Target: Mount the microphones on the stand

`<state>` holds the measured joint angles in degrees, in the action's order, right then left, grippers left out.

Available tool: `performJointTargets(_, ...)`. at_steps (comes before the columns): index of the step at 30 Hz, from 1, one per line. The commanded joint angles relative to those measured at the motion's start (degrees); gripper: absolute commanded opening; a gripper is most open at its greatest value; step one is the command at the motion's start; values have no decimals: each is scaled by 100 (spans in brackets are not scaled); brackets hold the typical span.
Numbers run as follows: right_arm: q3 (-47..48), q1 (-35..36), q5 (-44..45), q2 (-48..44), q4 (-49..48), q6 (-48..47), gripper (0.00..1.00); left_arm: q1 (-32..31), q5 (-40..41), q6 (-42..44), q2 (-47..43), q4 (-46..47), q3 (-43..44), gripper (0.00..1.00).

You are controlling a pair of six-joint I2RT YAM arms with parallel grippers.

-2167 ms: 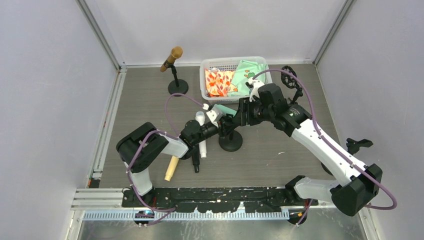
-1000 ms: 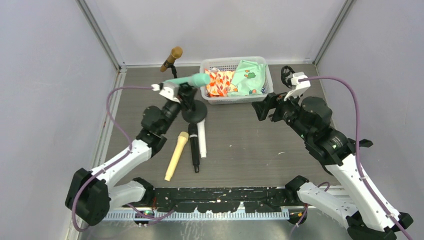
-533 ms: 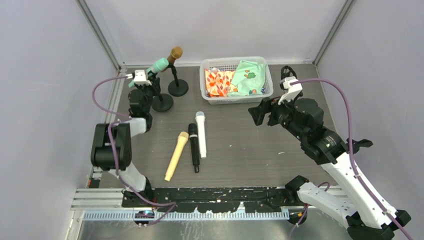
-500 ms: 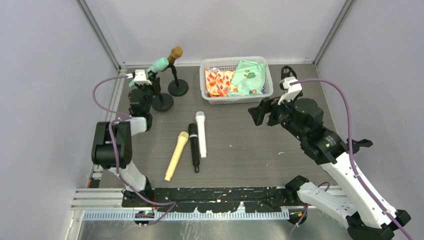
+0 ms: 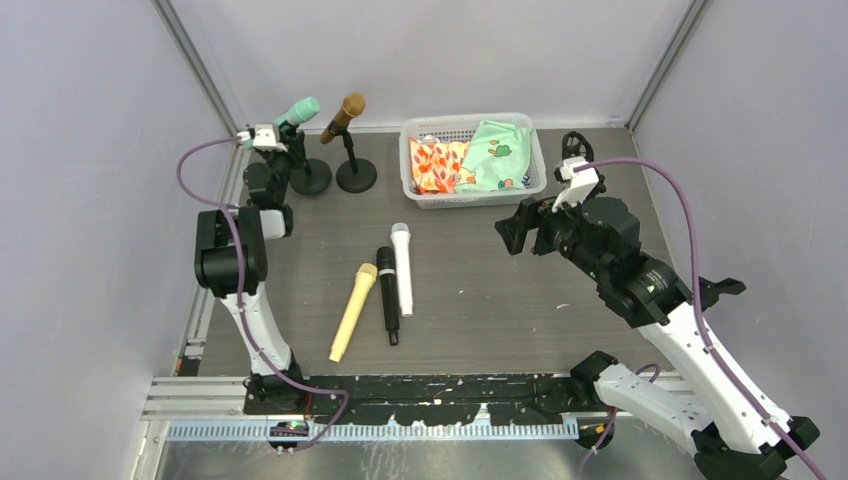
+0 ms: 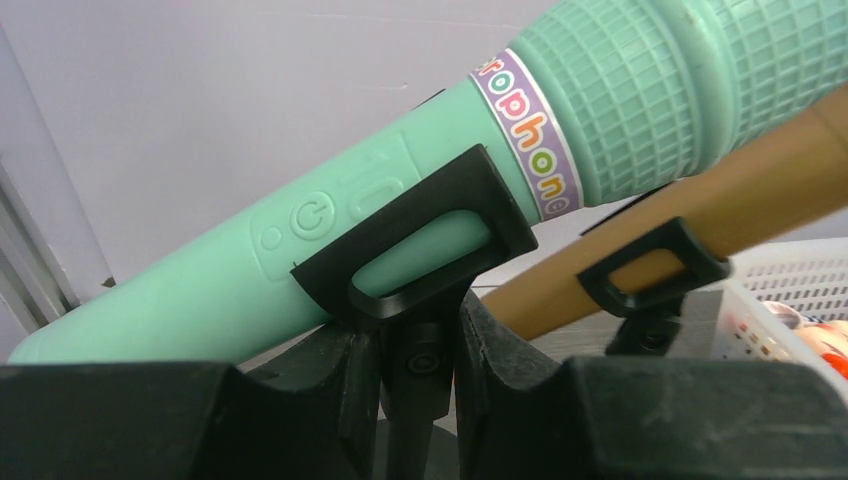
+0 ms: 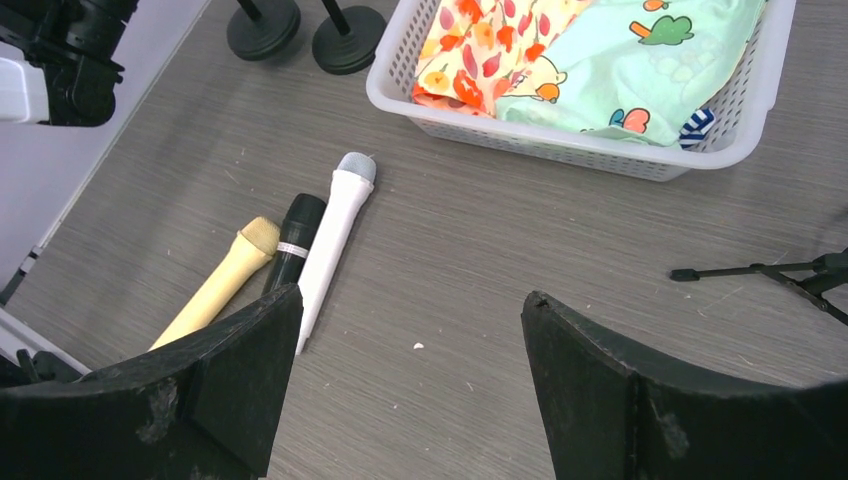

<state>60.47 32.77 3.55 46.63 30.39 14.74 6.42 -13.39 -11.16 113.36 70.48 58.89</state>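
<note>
My left gripper (image 5: pixel 286 152) (image 6: pixel 420 335) is shut on the thin post of a black stand (image 6: pixel 418 400), just under its clip. That clip holds the mint green microphone (image 5: pixel 298 109) (image 6: pixel 400 215), tilted head-up. Right beside it, the brown-gold microphone (image 5: pixel 343 114) (image 6: pixel 690 215) sits clipped in its own stand (image 5: pixel 355 176). The pale yellow (image 5: pixel 351 311) (image 7: pixel 218 287), black (image 5: pixel 387 294) (image 7: pixel 291 243) and white (image 5: pixel 402 268) (image 7: pixel 333 224) microphones lie side by side mid-table. My right gripper (image 5: pixel 509 231) (image 7: pixel 410 296) hovers open and empty, right of those three.
A white basket (image 5: pixel 468 198) (image 7: pixel 565 152) of printed cloths stands at the back centre. A small black tripod (image 5: pixel 579 150) (image 7: pixel 790 272) lies to its right, and a black clamp (image 5: pixel 718 288) sits near the right wall. The left wall is close to the two stands.
My left gripper has carried the stand with the mint green microphone farther back, so its base now rests close beside the brown-gold one's stand. The right arm has risen and its gripper has opened wider.
</note>
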Motion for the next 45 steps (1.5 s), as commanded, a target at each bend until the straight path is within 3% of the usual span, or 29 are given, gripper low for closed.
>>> performJointTargets(1, 79, -12, 45, 111, -78, -4, 85, 220, -367, 52, 203, 970, 635, 7)
performJointTargets(11, 99, -15, 178, 274, -96, 124, 85, 300, -498, -31, 609, 901, 732, 38)
performJointTargets(18, 248, -16, 1182, 527, -56, 726, 87, 284, 12, -11, 108, 1152, -220, 65)
performJointTargets(20, 280, -17, 1284, 578, -34, 756, 88, 238, 144, -1, -126, 1155, -574, 77)
performJointTargets(28, 397, -14, 1903, 772, 206, 848, 88, -184, 1024, -138, -1143, 852, -1960, 86)
performJointTargets(32, 536, -32, 2046, 991, 518, 792, 89, -687, 2057, -236, -2071, -495, -2315, 86)
performJointTargets(37, 710, -219, 1626, 1279, 837, 958, 90, -1493, 2998, -417, -3140, -2599, -2298, 86)
performJointTargets(45, 1149, -817, 1374, 1777, 1393, 1107, 91, -2082, 3406, -1697, -4391, -6198, -1780, 86)
